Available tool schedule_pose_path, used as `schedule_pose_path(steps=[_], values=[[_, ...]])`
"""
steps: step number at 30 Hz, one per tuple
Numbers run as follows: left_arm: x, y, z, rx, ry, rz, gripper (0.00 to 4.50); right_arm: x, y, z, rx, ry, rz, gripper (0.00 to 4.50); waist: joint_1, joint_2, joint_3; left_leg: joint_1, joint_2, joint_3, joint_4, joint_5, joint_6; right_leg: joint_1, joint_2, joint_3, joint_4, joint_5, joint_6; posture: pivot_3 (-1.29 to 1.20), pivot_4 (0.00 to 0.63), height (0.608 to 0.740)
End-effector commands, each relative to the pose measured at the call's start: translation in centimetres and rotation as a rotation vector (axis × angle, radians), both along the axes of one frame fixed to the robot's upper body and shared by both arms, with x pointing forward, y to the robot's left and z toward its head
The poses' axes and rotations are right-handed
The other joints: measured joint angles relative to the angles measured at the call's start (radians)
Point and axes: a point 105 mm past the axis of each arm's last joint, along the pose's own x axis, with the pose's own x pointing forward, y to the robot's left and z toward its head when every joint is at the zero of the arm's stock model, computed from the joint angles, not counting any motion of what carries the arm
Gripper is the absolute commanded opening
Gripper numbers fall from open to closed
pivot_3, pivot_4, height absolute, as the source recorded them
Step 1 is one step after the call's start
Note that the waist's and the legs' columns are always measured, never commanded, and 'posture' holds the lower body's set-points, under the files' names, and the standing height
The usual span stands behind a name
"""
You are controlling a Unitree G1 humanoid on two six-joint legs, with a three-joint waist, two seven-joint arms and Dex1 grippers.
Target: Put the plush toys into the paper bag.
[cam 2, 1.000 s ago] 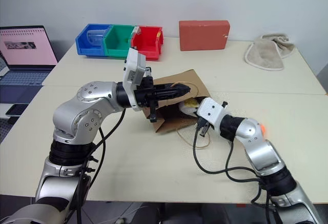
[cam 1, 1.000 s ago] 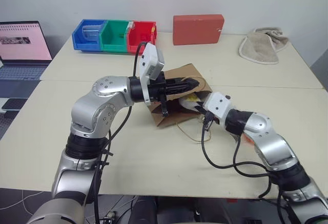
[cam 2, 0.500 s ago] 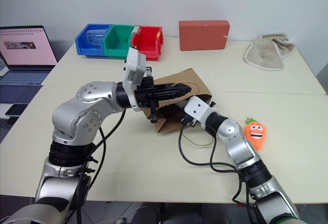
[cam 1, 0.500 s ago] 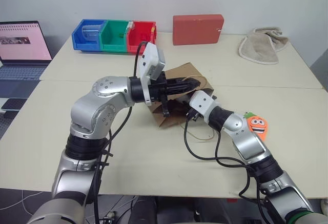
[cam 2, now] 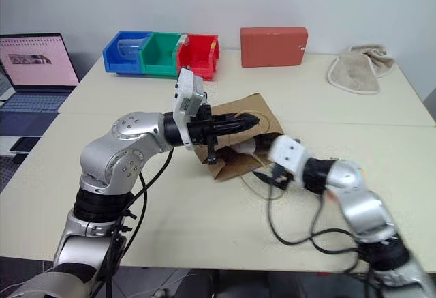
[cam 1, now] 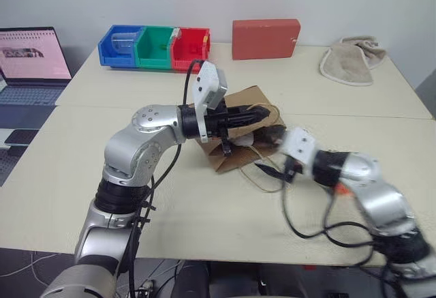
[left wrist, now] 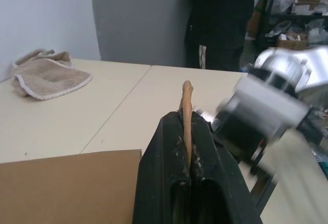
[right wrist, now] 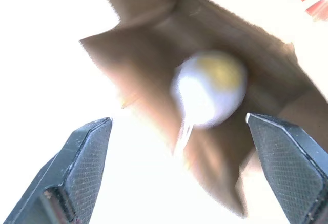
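Right gripper (right wrist: pixel 179 183) now withdrawn from paper bag (cam 2: pixel 235 165).

Egg toy (right wrist: pixel 209 88) inside paper bag (cam 2: pixel 235 165), mid-table (cam 2: pixel 204 230); towel (cam 2: pixel 357 73) behind, right.

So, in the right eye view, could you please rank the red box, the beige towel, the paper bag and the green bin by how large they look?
Largest to smallest as they appear:
1. paper bag, partly hidden by the left gripper
2. red box
3. beige towel, close to the box, so that order is unsure
4. green bin
The bag lies nearer the camera, which enlarges it.
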Motion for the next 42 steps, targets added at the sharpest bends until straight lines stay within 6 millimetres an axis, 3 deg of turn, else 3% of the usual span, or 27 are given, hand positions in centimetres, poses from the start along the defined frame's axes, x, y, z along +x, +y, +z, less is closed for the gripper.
schedule_pose_path(steps=[1,4,10,18,22,25,30,36,42], values=[[-0.4,0.0,1.0,-0.018,-0.058,-0.011,0.0,-0.4,-3.2,2.1,0.0,-0.01,-0.088,4.36,-0.001,0.0,0.0,0.001,0.0,0.0,0.0,0.0,0.0,0.001,0.0,0.0,0.0,0.0,0.0,0.0,0.15,0.74],[-0.6,0.1,0.7,-0.01,-0.059,-0.015,0.0,-0.5,-6.9,1.8,-0.051,0.0,-0.224,4.36,-0.005,0.0,0.0,0.002,0.001,0.0,0.001,0.0,0.0,0.002,0.0,0.0,0.001,-0.003,-0.005,0.0,0.15,0.74],[-0.6,0.0,0.6,-0.009,-0.063,-0.02,0.0,-0.5,-11.7,-0.3,-0.106,0.047,-0.447,4.36,-0.005,0.0,0.0,0.002,0.001,0.001,0.002,0.0,0.0,0.002,0.001,0.001,0.001,-0.003,-0.005,0.0,0.15,0.74],[-0.6,0.2,0.6,-0.003,-0.07,-0.014,0.0,-1.6,-13.1,-3.1,0.02,0.21,-0.609,4.36,-0.005,0.0,0.0,0.002,0.0,0.0,0.002,0.0,0.0,0.002,0.001,0.001,0.001,-0.003,-0.005,0.0,0.15,0.74],[-0.6,0.3,0.5,-0.002,-0.071,-0.011,0.0,-2.1,-12.6,-4.3,0.098,0.287,-0.643,4.36,-0.005,0.0,0.0,0.002,0.0,0.001,0.003,0.0,0.0,0.002,0.001,0.001,0.001,-0.003,-0.005,0.0,0.15,0.74],[-0.6,0.2,0.5,-0.001,-0.073,-0.01,0.0,-1.8,-12.1,-4.8,0.147,0.304,-0.655,3.74,-0.005,0.0,0.0,0.002,0.0,0.0,0.003,0.0,0.0,0.003,0.001,0.001,0.001,-0.003,-0.005,0.0,0.15,0.74],[-0.6,0.3,0.6,0.001,-0.073,-0.01,0.0,-1.4,-11.7,-4.7,0.192,0.312,-0.651,1.86,-0.005,0.0,0.0,0.002,0.0,0.001,0.003,0.0,0.0,0.003,0.001,0.001,0.0,-0.003,-0.005,0.0,0.15,0.74],[-0.5,0.6,0.8,-0.005,-0.068,-0.007,0.0,-1.3,-9.6,-3.2,0.196,0.292,-0.532,0.01,-0.006,0.0,0.0,0.002,0.0,0.001,0.003,0.0,0.0,0.003,0.001,0.001,0.001,-0.003,-0.005,0.0,0.15,0.74],[-0.7,0.6,1.4,-0.022,-0.056,-0.028,0.0,-2.7,-4.6,-1.3,0.179,0.331,-0.287,0.01,-0.005,0.0,0.0,0.002,0.0,0.0,0.002,0.0,0.0,0.003,0.001,0.001,0.001,-0.003,-0.005,0.0,0.15,0.74]])
